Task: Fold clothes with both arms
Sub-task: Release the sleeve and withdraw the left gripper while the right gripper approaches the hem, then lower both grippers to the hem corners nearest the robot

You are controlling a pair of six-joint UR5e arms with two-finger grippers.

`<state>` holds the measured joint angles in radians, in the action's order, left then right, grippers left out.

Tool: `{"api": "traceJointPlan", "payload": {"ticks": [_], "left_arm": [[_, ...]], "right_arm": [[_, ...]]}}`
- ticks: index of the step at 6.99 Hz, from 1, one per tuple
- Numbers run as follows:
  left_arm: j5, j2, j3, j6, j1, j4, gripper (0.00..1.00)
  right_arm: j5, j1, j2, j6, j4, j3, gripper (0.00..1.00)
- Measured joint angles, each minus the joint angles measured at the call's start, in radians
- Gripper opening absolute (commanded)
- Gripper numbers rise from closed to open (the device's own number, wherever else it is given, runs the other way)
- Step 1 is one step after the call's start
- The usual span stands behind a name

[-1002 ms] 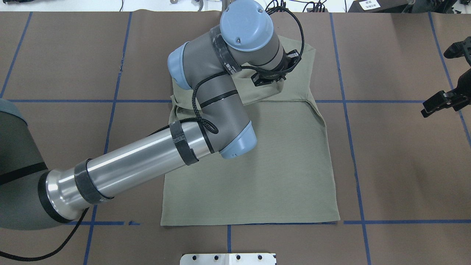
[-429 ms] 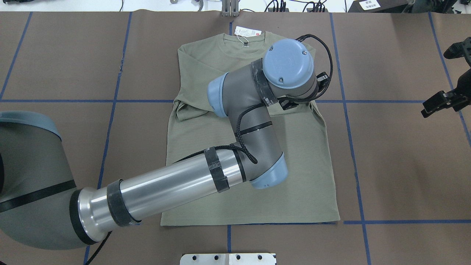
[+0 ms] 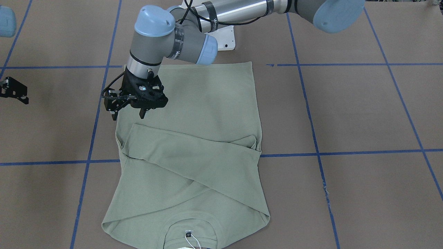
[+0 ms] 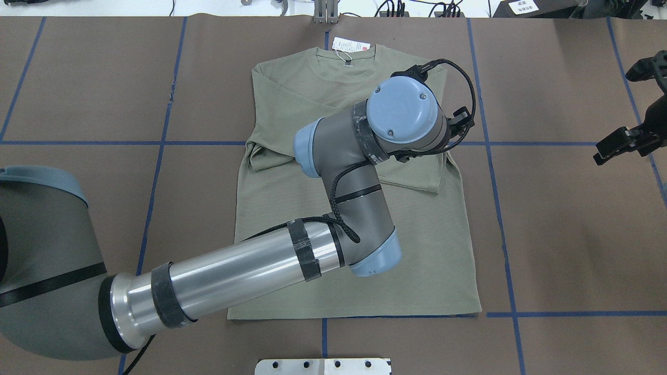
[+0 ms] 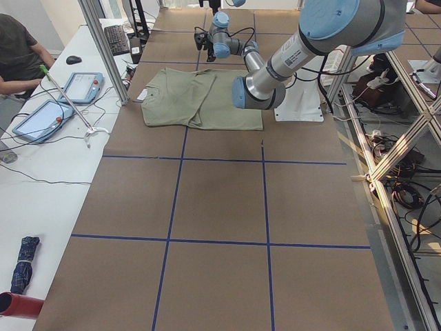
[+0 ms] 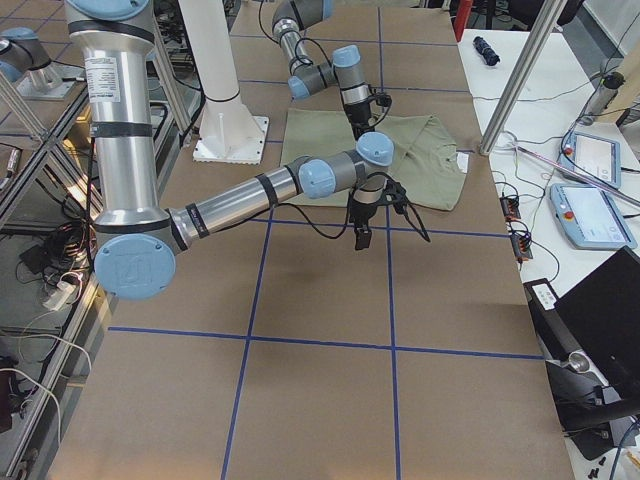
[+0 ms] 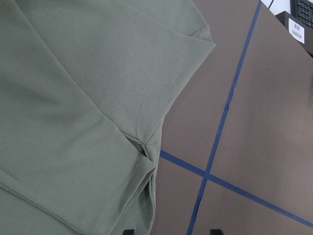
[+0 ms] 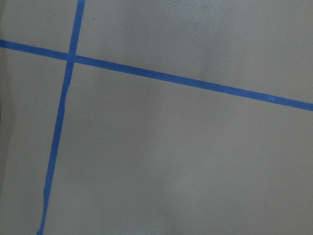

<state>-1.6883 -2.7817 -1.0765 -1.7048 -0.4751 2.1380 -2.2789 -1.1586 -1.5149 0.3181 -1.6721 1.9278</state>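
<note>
The olive-green shirt (image 4: 427, 250) lies flat, collar and white hang tag (image 4: 350, 45) at the table's far edge. Both sleeves are folded across the chest, and the upper sleeve's cuff (image 4: 430, 179) rests by the shirt's right side. My left gripper (image 3: 127, 116) hangs open and empty just above that cuff; the left wrist view shows the sleeve fold (image 7: 142, 152) below it. In the overhead view its wrist hides it. Far off the shirt, my right gripper (image 4: 622, 143) hovers open over bare brown table (image 8: 171, 147), holding nothing.
The white pedestal base plate (image 4: 323, 366) sits at the table's near edge. Blue tape lines (image 4: 495, 208) grid the brown cover. In the exterior left view, a side bench holds tablets (image 5: 83, 86), with a seated person (image 5: 17, 48) and a metal post (image 5: 103, 48) beside it.
The left arm swung from over the collar across to the shirt's right side. The sleeve it carried now lies folded flat over the chest, released. The right arm barely moved.
</note>
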Motion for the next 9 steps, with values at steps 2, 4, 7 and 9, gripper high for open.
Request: {"api": "traceJointPlan", "payload": {"ticks": [2,4,7,9], "left_arm": [[-0.006,0.084,-0.121,0.091,-0.026,-0.067,0.98],[-0.055,0.257,-0.372,0.216,-0.064,-0.217,0.99],[-0.116,0.579,-0.844,0.419,-0.112,-0.497,0.99],[-0.119,0.726,-0.999,0.46,-0.12,-0.526,0.99]], "right_arm": [[-0.027,0.006,0.007,0.024,0.011,0.017,1.0],[-0.017,0.1,0.004,0.272,0.169,0.039,1.0],[0.199,0.43,-0.009,0.776,0.373,0.108,1.0],[0.401,0.683,-0.065,1.013,0.439,0.159,0.99]]}}
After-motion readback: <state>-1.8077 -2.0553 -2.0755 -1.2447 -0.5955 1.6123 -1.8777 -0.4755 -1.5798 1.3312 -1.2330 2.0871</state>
